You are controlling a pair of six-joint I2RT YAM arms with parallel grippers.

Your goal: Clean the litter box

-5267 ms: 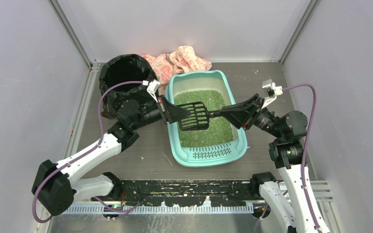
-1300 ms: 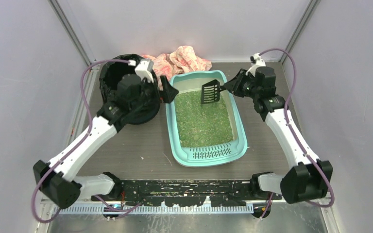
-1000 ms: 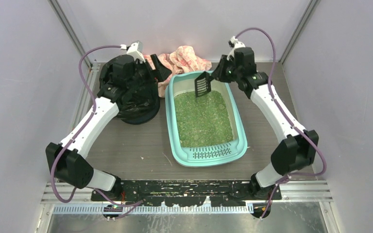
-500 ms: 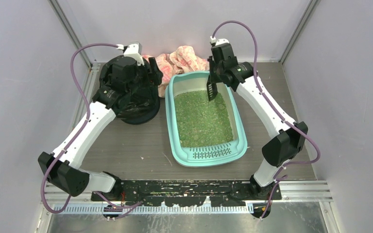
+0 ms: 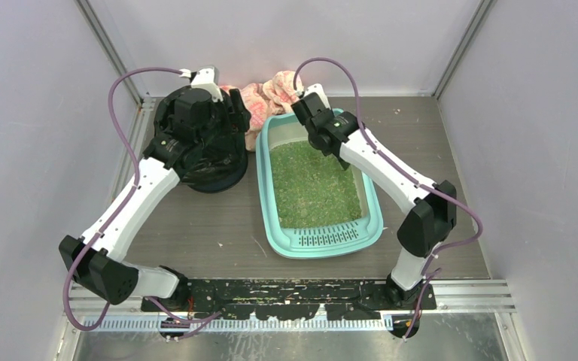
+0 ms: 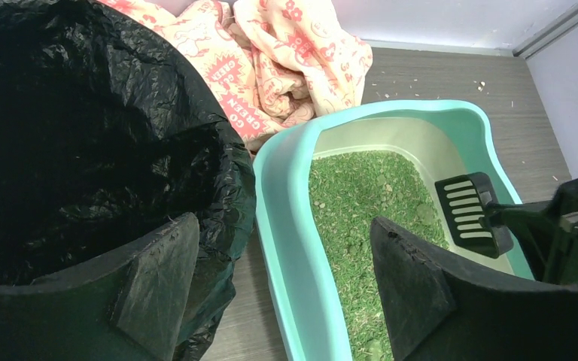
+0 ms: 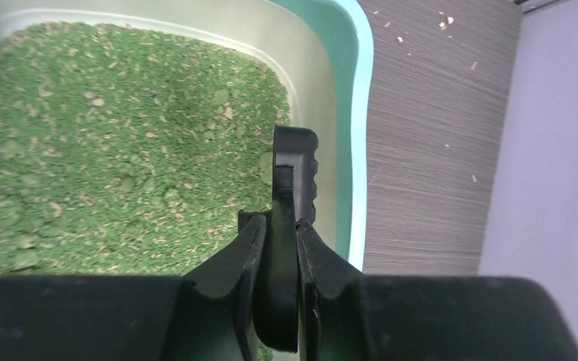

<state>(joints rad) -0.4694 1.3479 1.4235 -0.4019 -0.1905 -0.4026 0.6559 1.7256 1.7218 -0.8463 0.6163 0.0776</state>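
The litter box is a mint-teal tray of green litter in the middle of the table. My right gripper is shut on the handle of a black slotted scoop, seen edge-on over the litter by the box's right wall. From above, the right arm reaches over the box's far end and its gripper covers most of the scoop. My left gripper stands open and holds nothing, above the gap between the bin and the box's left rim. The scoop's head shows beyond it.
A round bin lined with a black bag stands left of the litter box, touching it near the far corner. A pink patterned cloth lies crumpled against the back wall. Grey walls close in both sides and the back.
The right arm has swung left across the box's far end, carrying the scoop down toward the litter near the right wall. The left arm has drawn back over the bin.
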